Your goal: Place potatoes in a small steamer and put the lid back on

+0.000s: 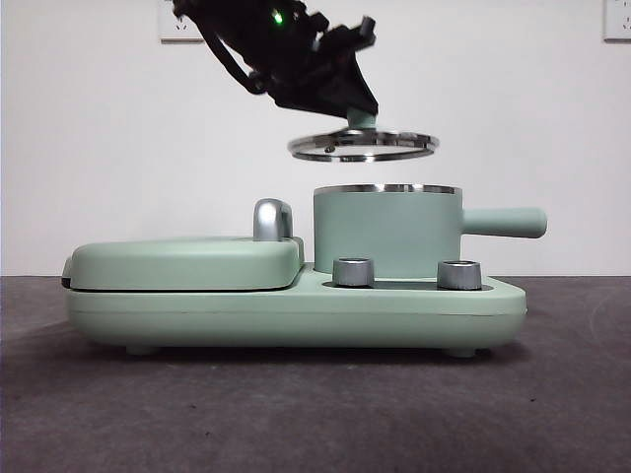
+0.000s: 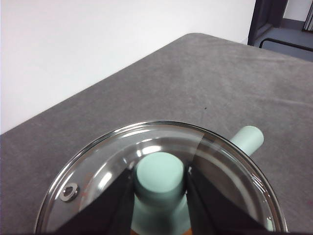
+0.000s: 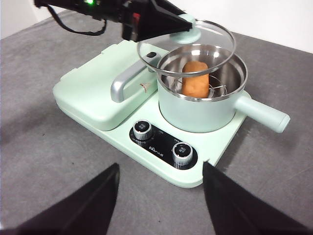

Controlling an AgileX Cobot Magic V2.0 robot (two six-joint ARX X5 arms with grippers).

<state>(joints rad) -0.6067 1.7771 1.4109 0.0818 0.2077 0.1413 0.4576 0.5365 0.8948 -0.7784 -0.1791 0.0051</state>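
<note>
The small steamer point(image 1: 386, 232), a mint-green pot with a steel rim and a side handle, stands on the right half of the green cooker base point(image 1: 296, 310). The potato point(image 3: 195, 78), orange-brown, lies inside the steamer point(image 3: 203, 103) on a wire rack. My left gripper point(image 1: 360, 116) is shut on the mint-green knob point(image 2: 160, 174) of the glass lid point(image 1: 363, 145) and holds the lid level a little above the pot's rim. The lid point(image 3: 188, 46) also shows in the right wrist view, hovering over the pot. My right gripper point(image 3: 160, 183) is open and empty in front of the cooker.
A flat green hinged griddle cover point(image 1: 182, 261) with a chrome handle point(image 1: 272, 219) fills the cooker's left half. Two steel knobs point(image 1: 354, 272) sit on the front panel. The grey table point(image 1: 296, 414) ends at a white wall behind.
</note>
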